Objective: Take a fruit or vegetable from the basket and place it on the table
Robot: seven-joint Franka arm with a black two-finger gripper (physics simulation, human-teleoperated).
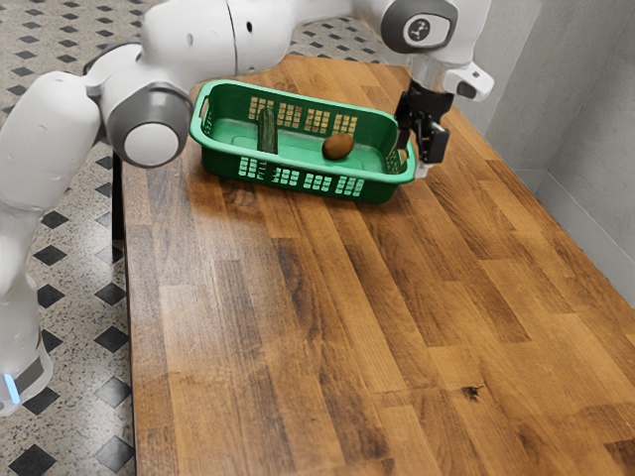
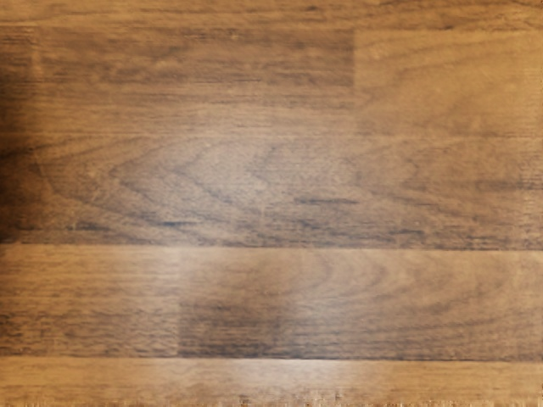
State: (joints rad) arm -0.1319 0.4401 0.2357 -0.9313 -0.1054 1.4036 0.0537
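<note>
Cucumber (image 1: 266,132) and brown roundish produce (image 1: 337,147) are both in the green basket (image 1: 224,162); my gripper (image 1: 422,149)'s by its end at the exterior view's right; can't tell how open it is or if it's holding anything

The oblong plastic basket (image 1: 230,165) was green, patterned with small grid openings. The long, ridged cucumber (image 1: 266,131) was dark green; the rounded fruit or vegetable (image 1: 337,147), brown. Streaky light and dark brown planks patterned the flat wooden table (image 1: 298,297). The jointed robot arm (image 1: 193,40) was white and grey.

Soft pale glare marks the table (image 1: 397,297) in both views.
</note>
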